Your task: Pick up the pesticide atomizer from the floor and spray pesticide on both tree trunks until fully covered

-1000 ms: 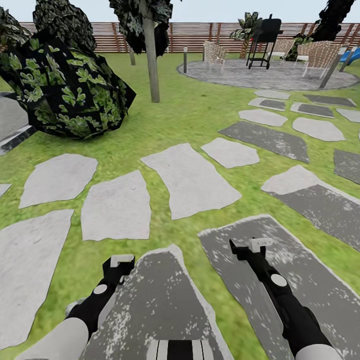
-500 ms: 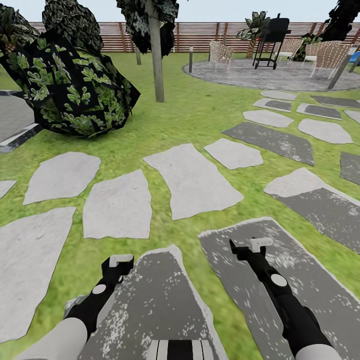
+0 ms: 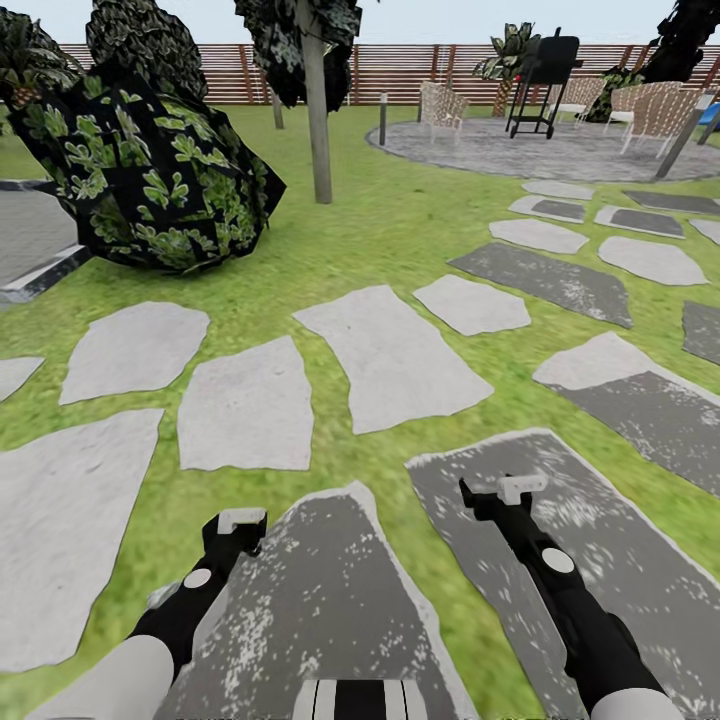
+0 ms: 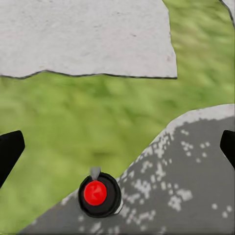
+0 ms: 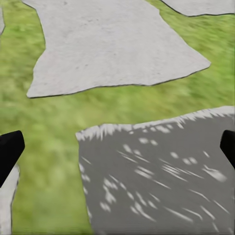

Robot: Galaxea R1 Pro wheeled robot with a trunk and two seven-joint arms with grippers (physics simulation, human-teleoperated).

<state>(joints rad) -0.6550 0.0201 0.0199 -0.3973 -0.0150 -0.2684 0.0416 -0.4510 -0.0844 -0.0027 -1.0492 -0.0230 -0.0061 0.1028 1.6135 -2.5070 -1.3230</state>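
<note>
The pesticide atomizer [image 4: 99,194] shows from above in the left wrist view as a small black cylinder with a red top, standing at the edge of a dark stepping stone on the grass. My left gripper [image 3: 240,522] hangs open above it, with the bottle below the gap between the fingers. My right gripper [image 3: 520,488] is open and empty over another dark stone [image 3: 560,540]. A tree with a pale trunk [image 3: 318,120] and dark leaves [image 3: 300,35] stands far ahead on the lawn. A second pale trunk [image 3: 276,108] shows behind it.
A big dark green bush [image 3: 150,170] sits at the left. Pale and dark stepping stones [image 3: 390,355] cross the grass ahead. A round paved patio [image 3: 540,150] with a black grill [image 3: 545,75] and chairs lies at the back right, before the wooden fence [image 3: 400,70].
The whole head view has shifted a little: bush, tree and stones slid to the right in the picture. Both arms keep their pose and both grippers stay open.
</note>
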